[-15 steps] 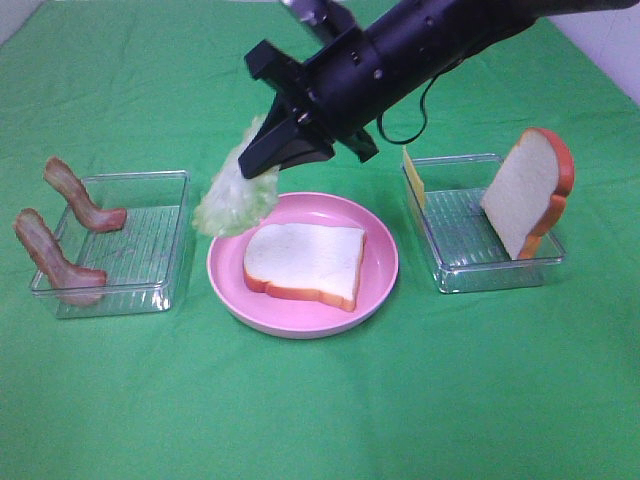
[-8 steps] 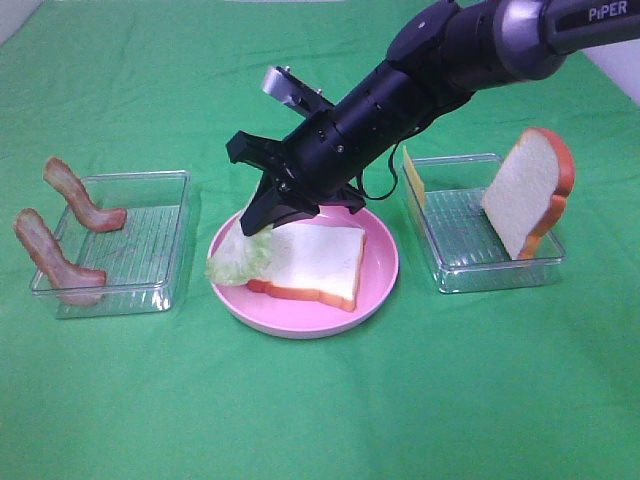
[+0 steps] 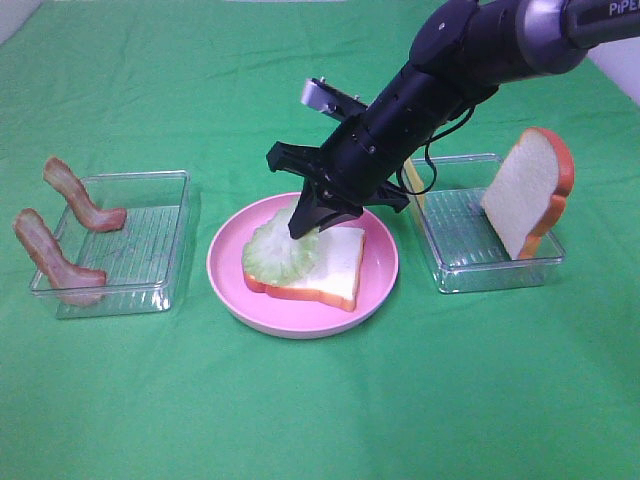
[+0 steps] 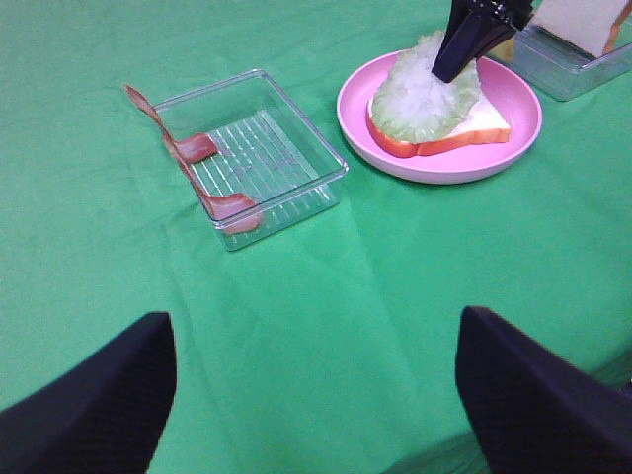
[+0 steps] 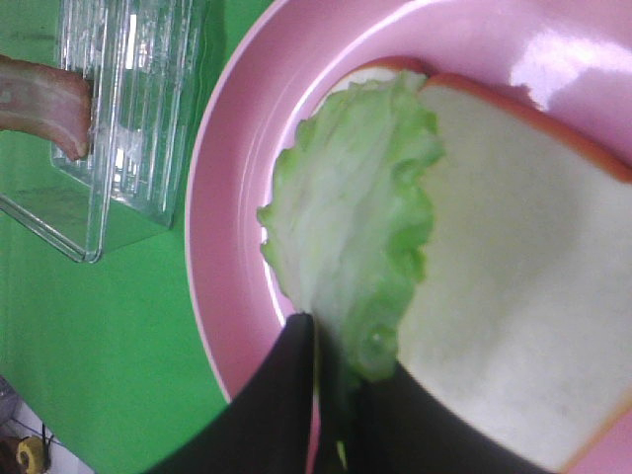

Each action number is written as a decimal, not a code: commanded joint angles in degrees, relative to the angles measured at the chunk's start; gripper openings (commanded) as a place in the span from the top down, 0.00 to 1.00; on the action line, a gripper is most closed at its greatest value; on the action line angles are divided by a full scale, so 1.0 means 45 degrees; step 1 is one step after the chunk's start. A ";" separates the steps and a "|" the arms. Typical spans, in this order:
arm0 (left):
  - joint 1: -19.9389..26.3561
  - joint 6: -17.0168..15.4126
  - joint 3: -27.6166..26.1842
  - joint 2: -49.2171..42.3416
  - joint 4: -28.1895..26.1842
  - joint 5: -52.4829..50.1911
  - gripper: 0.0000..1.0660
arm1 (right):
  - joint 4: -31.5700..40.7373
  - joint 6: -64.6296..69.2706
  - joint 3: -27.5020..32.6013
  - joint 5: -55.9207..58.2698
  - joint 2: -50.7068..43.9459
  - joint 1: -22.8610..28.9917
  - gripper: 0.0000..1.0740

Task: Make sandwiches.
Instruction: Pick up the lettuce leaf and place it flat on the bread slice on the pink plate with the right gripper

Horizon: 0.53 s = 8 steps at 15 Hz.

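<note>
A white bread slice (image 3: 330, 265) lies flat on the pink plate (image 3: 382, 270). A pale green lettuce leaf (image 3: 280, 255) rests over its left half. My right gripper (image 3: 305, 225) points down at the leaf's back edge, its fingers pinched on that edge in the right wrist view (image 5: 336, 395). There the lettuce leaf (image 5: 346, 227) covers part of the bread slice (image 5: 504, 286). My left gripper (image 4: 311, 326) hovers open over bare cloth, well short of the plate (image 4: 513, 99). Two bacon strips (image 3: 80, 200) (image 3: 50, 260) lean on the left tray (image 3: 140, 250).
A clear tray (image 3: 460, 235) right of the plate holds an upright bread slice (image 3: 530, 190) and a yellow cheese square (image 3: 413, 178). The right arm stretches across above that tray's left end. Green cloth covers the whole table.
The right gripper has carried the lettuce from above the plate's left rim down and to the right. The leaf now lies on the bread slice. The left arm has not moved.
</note>
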 commanded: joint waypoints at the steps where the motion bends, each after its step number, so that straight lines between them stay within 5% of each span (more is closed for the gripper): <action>1: -0.0076 -0.0051 0.0025 -0.0293 0.0000 -0.0127 0.30 | -0.0929 0.0598 0.0089 -0.0076 -0.0025 0.0051 0.63; 2: -0.0076 -0.0051 0.0025 -0.0293 0.0000 -0.0127 0.30 | -0.0929 0.0598 0.0089 -0.0076 -0.0025 0.0051 0.63; 3: -0.0076 -0.0051 0.0025 -0.0293 0.0000 -0.0127 0.30 | -0.2139 0.1426 -0.0013 -0.0140 -0.0038 0.0051 0.49; 8: -0.0076 -0.0051 0.0025 -0.0293 0.0000 -0.0127 0.30 | -0.3005 0.2012 -0.0166 0.0828 -0.0458 0.0051 0.37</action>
